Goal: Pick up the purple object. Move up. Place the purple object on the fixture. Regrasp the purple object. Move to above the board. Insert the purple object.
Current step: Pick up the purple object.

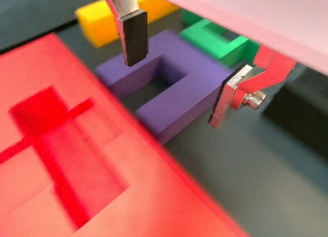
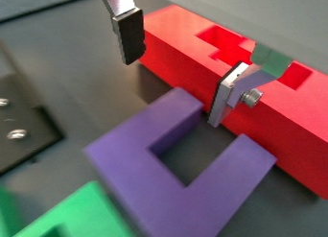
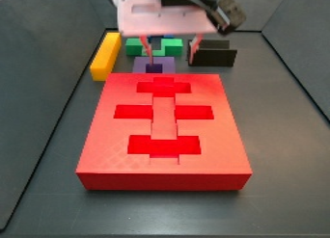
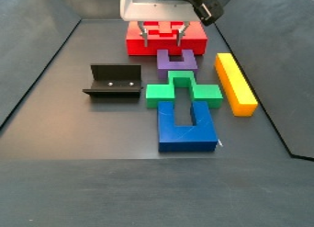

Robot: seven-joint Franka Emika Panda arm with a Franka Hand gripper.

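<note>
Fingers (image 3: 162, 46) over purple obj (image 3: 153, 65)

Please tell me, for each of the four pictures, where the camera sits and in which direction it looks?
Wrist view: on the arm, looking down past the gripper at the purple object.
Wrist view: same mount, opposite side; gripper open above it.
Side view: at the board's near end, looking along it toward the gripper.
Side view: opposite end, behind the blue block.
All share the purple object.
</note>
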